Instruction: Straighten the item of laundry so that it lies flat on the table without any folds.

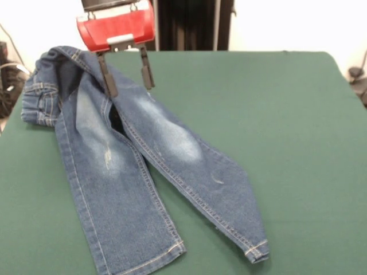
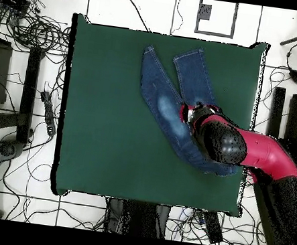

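1. The small pair of blue denim jeans with pale faded thigh patches and tan stitching [image 1: 126, 172] lies on the large dark green felt-topped table [image 1: 298, 143], directly below the tool and running away from it toward the camera in the front view.
2. Done so far, by my judgement: both legs are laid out full length and largely flat, hems apart.
3. Left to do: the waistband end, beside and beyond the tool, is bunched and folded over; the two legs overlap at the crotch just under the tool. The task is judged partly complete.
4. The red-bodied tool with two black fingers [image 1: 127, 80] hangs over the crotch area, fingers spread apart and holding nothing; whether the tips touch the denim cannot be told.
5. Surroundings: the overhead view shows cables on the floor [image 2: 34, 32] well clear of the tool.
6. Obstruction: nothing else lies on the table; the waistband sits near the table's edge, which may limit pulling.
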`<state>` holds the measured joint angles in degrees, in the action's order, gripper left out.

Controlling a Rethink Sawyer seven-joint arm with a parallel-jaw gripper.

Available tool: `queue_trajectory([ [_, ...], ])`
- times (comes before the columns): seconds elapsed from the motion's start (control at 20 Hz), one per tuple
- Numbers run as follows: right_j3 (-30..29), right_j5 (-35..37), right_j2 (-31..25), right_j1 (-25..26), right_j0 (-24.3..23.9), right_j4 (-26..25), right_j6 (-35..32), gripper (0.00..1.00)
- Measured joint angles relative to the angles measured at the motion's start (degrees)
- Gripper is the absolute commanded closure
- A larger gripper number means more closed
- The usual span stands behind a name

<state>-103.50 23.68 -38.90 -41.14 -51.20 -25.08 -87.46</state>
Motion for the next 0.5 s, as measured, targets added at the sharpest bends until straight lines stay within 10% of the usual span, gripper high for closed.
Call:
queue_trajectory([
  [0.5,1.1,0.5,10.3,-4.7,9.5,3.5,-0.5,0.0],
])
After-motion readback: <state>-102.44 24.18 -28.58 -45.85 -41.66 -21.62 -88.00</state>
